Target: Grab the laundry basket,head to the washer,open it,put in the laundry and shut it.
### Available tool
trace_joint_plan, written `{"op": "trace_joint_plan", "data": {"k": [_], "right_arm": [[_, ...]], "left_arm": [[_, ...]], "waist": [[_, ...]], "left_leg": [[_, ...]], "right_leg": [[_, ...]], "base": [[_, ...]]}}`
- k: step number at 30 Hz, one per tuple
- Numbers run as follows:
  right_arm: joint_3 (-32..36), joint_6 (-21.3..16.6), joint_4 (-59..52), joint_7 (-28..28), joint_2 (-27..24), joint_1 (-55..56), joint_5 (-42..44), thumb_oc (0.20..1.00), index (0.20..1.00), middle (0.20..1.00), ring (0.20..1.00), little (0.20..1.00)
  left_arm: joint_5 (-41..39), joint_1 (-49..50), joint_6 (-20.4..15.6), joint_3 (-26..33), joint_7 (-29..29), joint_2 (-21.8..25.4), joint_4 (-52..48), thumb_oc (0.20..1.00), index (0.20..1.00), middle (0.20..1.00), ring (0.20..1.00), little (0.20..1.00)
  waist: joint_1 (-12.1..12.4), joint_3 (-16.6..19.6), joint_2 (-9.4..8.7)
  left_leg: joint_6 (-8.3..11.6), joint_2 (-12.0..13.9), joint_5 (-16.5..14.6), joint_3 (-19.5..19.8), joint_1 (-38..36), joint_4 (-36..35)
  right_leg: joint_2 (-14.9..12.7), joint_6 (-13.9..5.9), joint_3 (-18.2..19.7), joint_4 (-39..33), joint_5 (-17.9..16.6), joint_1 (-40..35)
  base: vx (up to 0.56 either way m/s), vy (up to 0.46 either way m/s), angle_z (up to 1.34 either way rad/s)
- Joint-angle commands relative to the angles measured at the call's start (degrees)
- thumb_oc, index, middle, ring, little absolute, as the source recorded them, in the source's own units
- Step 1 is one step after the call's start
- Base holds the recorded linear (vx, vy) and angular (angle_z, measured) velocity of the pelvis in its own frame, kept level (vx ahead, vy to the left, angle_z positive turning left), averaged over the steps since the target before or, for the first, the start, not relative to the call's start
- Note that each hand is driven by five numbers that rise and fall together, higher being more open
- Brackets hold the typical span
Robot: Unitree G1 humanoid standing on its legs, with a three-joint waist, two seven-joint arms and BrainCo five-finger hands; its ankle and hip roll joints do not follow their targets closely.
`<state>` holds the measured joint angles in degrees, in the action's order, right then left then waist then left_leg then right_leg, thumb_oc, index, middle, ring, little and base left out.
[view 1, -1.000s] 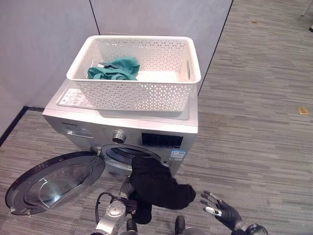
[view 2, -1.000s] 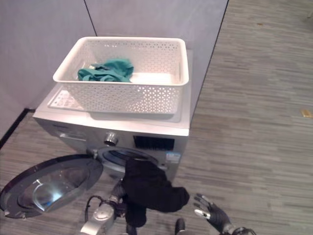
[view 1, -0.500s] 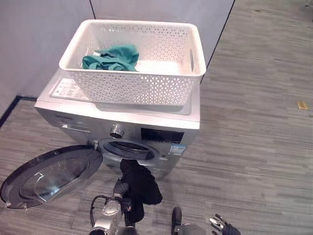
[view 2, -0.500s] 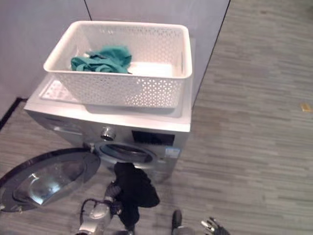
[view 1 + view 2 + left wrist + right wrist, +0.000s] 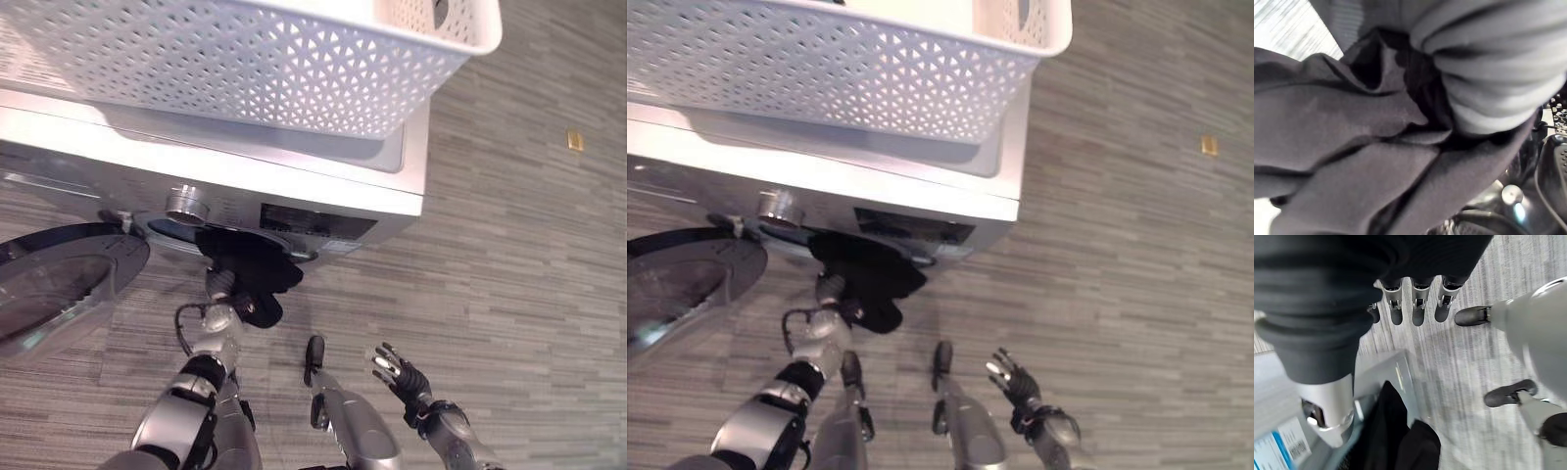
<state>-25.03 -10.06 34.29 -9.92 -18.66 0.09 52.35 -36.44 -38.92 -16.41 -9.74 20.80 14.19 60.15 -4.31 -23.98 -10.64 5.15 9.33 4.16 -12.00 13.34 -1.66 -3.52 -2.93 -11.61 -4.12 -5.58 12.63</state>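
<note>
The white lattice laundry basket (image 5: 245, 59) stands on top of the silver washer (image 5: 333, 186). The washer's round door (image 5: 59, 284) is swung open to the left. A black garment (image 5: 250, 266) hangs bunched at the lower rim of the drum opening (image 5: 168, 227), partly inside it. It drapes over my left hand (image 5: 219, 287), which reaches toward the opening; in the left wrist view the black cloth (image 5: 1352, 147) covers the hand. My right hand (image 5: 397, 370) hovers low over the floor right of the washer, its fingers (image 5: 1418, 308) straight and spread, holding nothing.
A grey partition wall stands behind the washer. Grey striped carpet spreads to the right, with a small yellow tag (image 5: 574, 140) lying on it. The open door takes up the floor space left of my left arm.
The camera has dipped down and moved closer to the washer. My left hand has brought the black garment down and forward to the rim of the opening. The right hand stays low.
</note>
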Motion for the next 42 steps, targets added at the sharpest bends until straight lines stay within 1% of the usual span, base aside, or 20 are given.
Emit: {"op": "trace_joint_plan", "data": {"k": [1, 11, 14, 18, 19, 21, 22, 26, 30, 31, 32, 33, 34, 35, 37, 38, 39, 40, 41, 42], "right_arm": [[-0.19, -3.34, -3.57, 0.90, -1.30, 0.58, 3.37, 1.000, 1.000, 1.000, 1.000, 1.000], [-2.88, -5.99, -5.28, 1.41, -1.53, -3.59, 3.71, 1.000, 1.000, 1.000, 1.000, 1.000], [-3.02, -6.09, -5.04, 1.44, -1.70, -4.20, 3.64, 1.000, 1.000, 1.000, 1.000, 1.000], [-2.46, -5.89, -3.96, 2.06, -1.32, -5.21, 3.99, 1.000, 1.000, 1.000, 1.000, 1.000], [-2.42, -5.43, -3.25, 2.85, -0.50, -6.09, 4.33, 1.000, 1.000, 1.000, 1.000, 1.000], [-2.53, -5.00, -2.92, 3.14, -0.01, -6.65, 4.65, 1.000, 1.000, 1.000, 1.000, 1.000], [-2.57, -4.45, -3.36, 3.36, 0.49, -7.43, 5.91, 1.000, 1.000, 1.000, 1.000, 1.000], [-3.04, -4.46, -5.42, 2.30, -0.84, -7.86, 8.10, 1.000, 1.000, 1.000, 1.000, 1.000], [-3.70, -4.52, -7.55, 1.61, -3.02, -9.30, 8.43, 1.000, 1.000, 1.000, 1.000, 1.000], [-3.23, -4.46, -8.06, 1.53, -3.77, -8.97, 7.95, 1.000, 1.000, 1.000, 1.000, 1.000], [-3.31, -4.41, -8.14, 1.56, -3.73, -9.11, 7.90, 1.000, 1.000, 1.000, 1.000, 1.000], [-2.82, -4.16, -8.11, 1.48, -3.81, -8.53, 7.52, 1.000, 1.000, 1.000, 1.000, 1.000], [-1.42, -3.23, -8.00, 1.22, -4.48, -7.31, 6.93, 1.000, 1.000, 1.000, 1.000, 1.000], [-1.49, -3.14, -8.14, 1.24, -4.41, -7.26, 6.84, 1.000, 1.000, 1.000, 1.000, 1.000], [0.20, -2.37, -8.50, 1.19, -5.30, -6.05, 6.32, 1.000, 1.000, 1.000, 1.000, 1.000], [1.24, -1.39, -8.36, 0.79, -6.35, -5.89, 5.10, 1.000, 1.000, 1.000, 1.000, 1.000], [3.73, 0.84, -6.11, -0.04, -7.67, -7.74, 2.03, 1.000, 1.000, 1.000, 1.000, 1.000], [3.72, 0.85, -6.04, -0.06, -7.44, -8.00, 1.98, 1.000, 1.000, 1.000, 1.000, 1.000], [4.57, 1.85, -6.35, -0.60, -8.35, -7.80, 0.05, 1.000, 1.000, 1.000, 1.000, 1.000], [4.57, 2.03, -6.58, -0.88, -8.67, -7.31, 0.01, 1.000, 1.000, 1.000, 1.000, 1.000]], "left_arm": [[-1.47, -6.46, -4.26, 1.17, 2.35, 3.54, 2.64, 0.200, 0.200, 0.200, 0.200, 0.200], [-3.22, -25.93, -6.48, 0.72, 6.21, 15.70, 5.04, 0.200, 0.200, 0.200, 0.200, 0.200], [-4.15, -28.93, -6.85, -0.37, 6.24, 16.06, 4.14, 0.200, 0.200, 0.200, 0.200, 0.200], [-14.30, -34.53, -8.84, 0.71, 3.79, 13.50, 2.15, 0.200, 0.200, 0.200, 0.200, 0.200], [-25.84, -37.25, -11.68, 3.58, 1.78, 9.39, -0.94, 0.200, 0.200, 0.200, 0.200, 0.200], [-31.57, -38.32, -13.47, 5.13, 0.53, 7.07, -3.39, 0.200, 0.200, 0.200, 0.200, 0.200], [-42.01, -39.90, -17.11, 7.14, -2.10, 2.03, -10.00, 0.200, 0.200, 0.200, 0.200, 0.200], [-50.61, -43.09, -20.68, 6.63, -5.72, -4.40, -17.82, 0.200, 0.200, 0.200, 0.200, 0.200], [-54.62, -50.03, -24.34, 4.89, -6.83, -1.84, -19.65, 0.200, 0.200, 0.200, 0.200, 0.200], [-53.40, -52.39, -25.69, 3.86, -5.87, 1.77, -20.65, 0.200, 0.200, 0.200, 0.200, 0.200], [-53.06, -52.62, -25.69, 3.83, -5.43, 1.95, -20.64, 0.200, 0.200, 0.200, 0.200, 0.200], [-50.19, -53.08, -24.73, 2.79, -3.94, 4.25, -19.71, 0.200, 0.200, 0.200, 0.200, 0.200], [-46.32, -52.40, -20.70, 0.22, -2.57, 8.60, -15.94, 1.000, 1.000, 1.000, 1.000, 1.000], [-46.34, -52.71, -20.27, 0.23, -2.64, 8.86, -15.49, 1.000, 1.000, 1.000, 1.000, 1.000], [-41.39, -50.70, -13.96, -3.04, -2.63, 13.49, -9.94, 1.000, 1.000, 1.000, 1.000, 1.000], [-28.46, -51.61, -0.98, -8.84, -4.67, 19.56, 4.35, 1.000, 1.000, 1.000, 1.000, 1.000], [-1.86, -54.72, 11.11, -18.29, -10.86, 28.98, 23.89, 1.000, 1.000, 1.000, 1.000, 1.000], [-1.52, -55.55, 11.02, -18.66, -11.35, 29.09, 24.65, 1.000, 1.000, 1.000, 1.000, 1.000], [14.18, -56.19, 12.94, -24.78, -10.69, 31.20, 27.73, 1.000, 1.000, 1.000, 1.000, 1.000], [18.72, -56.21, 13.84, -26.25, -9.71, 31.00, 28.29, 1.000, 1.000, 1.000, 1.000, 1.000]], "waist": [[-0.20, 1.31, -1.29], [-2.86, -0.74, -2.43], [-3.36, -0.88, -2.26], [-4.41, -0.53, -1.28], [-4.79, -0.50, -0.59], [-4.97, -0.50, -0.10], [-5.51, -0.75, 0.34], [-7.01, 0.20, 0.70], [-8.14, 1.28, 0.44], [-8.37, 1.90, 0.68], [-8.47, 1.98, 0.64], [-8.52, 2.34, 0.82], [-8.27, 2.68, 1.47], [-8.35, 2.70, 1.34], [-7.56, 2.72, 2.37], [-7.10, 2.45, 3.25], [-7.02, 2.30, 4.30], [-7.02, 2.09, 4.04], [-7.60, 2.41, 3.67], [-7.73, 2.57, 3.42]], "left_leg": [[3.81, 6.29, 3.74, 3.22, 6.00, 1.02], [4.09, 5.48, 0.16, 6.81, 19.00, 8.31], [3.86, 5.12, -0.38, 7.67, 21.90, 9.77], [3.47, 4.07, -1.22, 9.15, 26.95, 11.83], [3.43, 3.52, -1.43, 9.45, 28.90, 12.11], [3.34, 3.18, -1.56, 9.56, 29.89, 12.29], [3.33, 2.79, -1.80, 9.48, 31.51, 12.67], [3.64, 2.40, -2.89, 9.67, 35.19, 14.79], [3.62, 2.82, -4.11, 9.94, 38.42, 17.83], [3.46, 2.85, -4.64, 9.86, 39.33, 18.85], [3.43, 2.89, -4.77, 9.85, 39.63, 19.07], [3.28, 2.88, -5.00, 9.74, 40.00, 19.37], [2.93, 2.65, -4.91, 9.51, 40.02, 19.15], [2.90, 2.63, -4.87, 9.47, 39.91, 19.03], [2.54, 2.17, -4.52, 9.13, 39.14, 18.15], [2.33, 1.67, -3.86, 8.87, 37.86, 16.92], [2.24, 1.48, -2.55, 8.13, 36.56, 14.78], [2.24, 1.47, -2.50, 8.07, 36.45, 14.65], [2.24, 1.75, -1.68, 7.86, 36.10, 13.83], [2.23, 1.86, -1.37, 7.87, 36.03, 13.57]], "right_leg": [[-6.50, -6.24, -1.82, 9.48, 7.68, 0.60], [-7.78, -6.66, -2.63, 14.40, 9.44, 9.84], [-8.10, -6.58, -2.68, 16.24, 9.80, 12.48], [-8.68, -6.50, -2.34, 19.40, 10.66, 17.22], [-8.99, -6.61, -2.23, 20.46, 11.08, 19.05], [-9.18, -6.70, -1.98, 21.18, 11.35, 20.15], [-9.57, -6.80, -1.71, 22.59, 11.85, 21.87], [-9.93, -7.00, -1.20, 25.83, 12.84, 26.09], [-9.87, -7.25, -0.30, 28.23, 12.83, 29.58], [-9.83, -7.50, -0.06, 28.38, 12.61, 30.48], [-9.81, -7.52, 0.00, 28.44, 12.59, 30.73], [-9.84, -7.74, 0.13, 28.20, 12.34, 30.91], [-9.98, -7.91, 0.26, 27.33, 11.97, 30.44], [-9.97, -7.94, 0.26, 27.12, 11.85, 30.32], [-10.13, -7.82, 0.26, 26.17, 11.77, 29.47], [-10.22, -7.58, 0.16, 24.73, 11.66, 28.20], [-10.08, -7.61, 0.38, 22.92, 10.70, 27.41], [-10.09, -7.61, 0.41, 22.83, 10.66, 27.34], [-9.75, -7.79, 0.56, 21.34, 9.68, 26.95], [-9.62, -7.80, 0.50, 20.88, 9.38, 26.79]], "base": [[-0.04, -0.021, -0.04], [0.01, -0.015, 0.08], [-0.01, -0.006, 0.13], [0.02, 0.004, 0.15], [0.02, 0.026, 0.18], [0.02, 0.042, 0.17], [0.02, 0.039, 0.09], [0.02, 0.041, 0.13], [0.01, 0.044, 0.07], [0.02, 0.025, -0.06], [0.03, 0.040, -0.07], [0.03, 0.045, -0.13], [0.03, 0.044, -0.13], [0.02, 0.039, -0.14], [0.02, 0.040, -0.13], [0.01, 0.139, -0.17], [0.00, 0.125, -0.23], [-0.04, 0.131, -0.19], [-0.04, 0.036, -0.08], [-0.08, 0.023, -0.01]]}}
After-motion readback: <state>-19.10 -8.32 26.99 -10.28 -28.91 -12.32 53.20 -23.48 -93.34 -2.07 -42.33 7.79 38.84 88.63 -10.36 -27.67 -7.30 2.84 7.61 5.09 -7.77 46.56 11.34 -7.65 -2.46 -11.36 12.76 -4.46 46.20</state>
